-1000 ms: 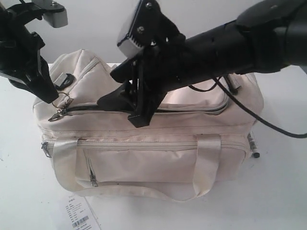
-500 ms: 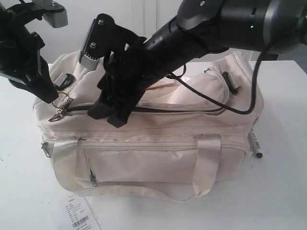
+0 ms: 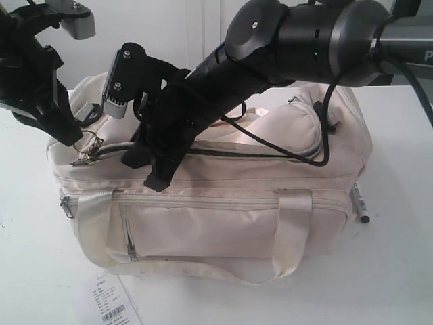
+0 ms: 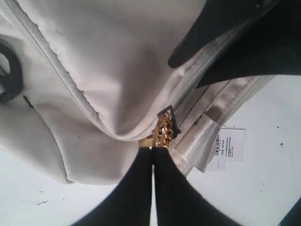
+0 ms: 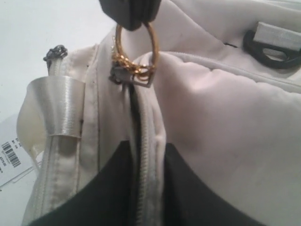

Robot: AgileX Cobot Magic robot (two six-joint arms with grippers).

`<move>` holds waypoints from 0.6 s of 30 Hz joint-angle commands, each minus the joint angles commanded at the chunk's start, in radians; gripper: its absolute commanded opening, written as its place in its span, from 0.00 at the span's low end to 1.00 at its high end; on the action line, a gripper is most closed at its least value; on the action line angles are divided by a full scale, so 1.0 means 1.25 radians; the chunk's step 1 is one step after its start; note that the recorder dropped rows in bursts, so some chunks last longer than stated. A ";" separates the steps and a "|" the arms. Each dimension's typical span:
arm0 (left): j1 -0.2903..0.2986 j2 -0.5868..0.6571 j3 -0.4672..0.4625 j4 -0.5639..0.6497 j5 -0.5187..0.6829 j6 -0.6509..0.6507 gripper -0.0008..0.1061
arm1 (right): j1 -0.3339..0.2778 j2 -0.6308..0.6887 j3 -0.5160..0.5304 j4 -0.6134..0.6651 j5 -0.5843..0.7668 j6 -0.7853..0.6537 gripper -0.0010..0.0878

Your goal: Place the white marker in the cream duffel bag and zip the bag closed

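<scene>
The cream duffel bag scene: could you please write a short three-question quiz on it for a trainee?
1. True or false: the white marker is inside the cream duffel bag.
2. What is the left gripper pinching? A) a webbing handle B) the gold zip pull C) the paper tag
3. Which part of the bag sits between the jaws of the right gripper?
Key: 1 false, it lies on the table beside the bag's end. 2 B. 3 the top zip seam.

White tabletop, pale wall behind it with thin vertical panel seams, soft even light, faint grey shadows
</scene>
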State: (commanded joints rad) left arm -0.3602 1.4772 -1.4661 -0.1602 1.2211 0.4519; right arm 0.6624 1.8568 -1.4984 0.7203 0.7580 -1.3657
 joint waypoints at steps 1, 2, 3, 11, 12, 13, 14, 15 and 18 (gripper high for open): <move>0.000 0.000 0.000 0.002 0.000 0.000 0.01 | 0.000 0.000 0.000 0.000 0.000 -0.002 0.01; 0.000 0.000 0.000 0.004 0.000 0.000 0.01 | 0.000 0.000 0.000 0.000 0.002 -0.002 0.01; 0.000 0.000 0.000 0.010 0.000 0.000 0.01 | 0.000 0.000 0.000 0.000 0.004 -0.002 0.01; 0.000 0.000 0.000 0.093 -0.001 -0.007 0.01 | 0.000 0.000 0.000 0.000 0.035 -0.020 0.01; 0.000 0.000 0.000 0.095 -0.005 -0.007 0.01 | 0.000 0.000 0.000 0.000 0.035 -0.023 0.01; 0.000 0.000 0.000 0.101 -0.010 -0.007 0.01 | 0.000 -0.004 0.000 0.000 0.035 -0.030 0.01; 0.000 0.000 0.000 0.107 -0.012 -0.008 0.01 | 0.000 -0.007 0.000 0.000 0.035 -0.036 0.01; 0.000 0.000 0.000 0.128 -0.012 -0.012 0.01 | 0.000 -0.014 0.000 0.000 0.035 -0.036 0.01; 0.013 0.000 0.000 0.158 -0.015 -0.033 0.01 | -0.004 -0.022 0.000 -0.008 0.033 -0.036 0.01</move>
State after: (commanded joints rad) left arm -0.3440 1.4772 -1.4661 0.0371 1.2018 0.4109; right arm 0.6570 1.8294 -1.4984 0.7108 0.7995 -1.4101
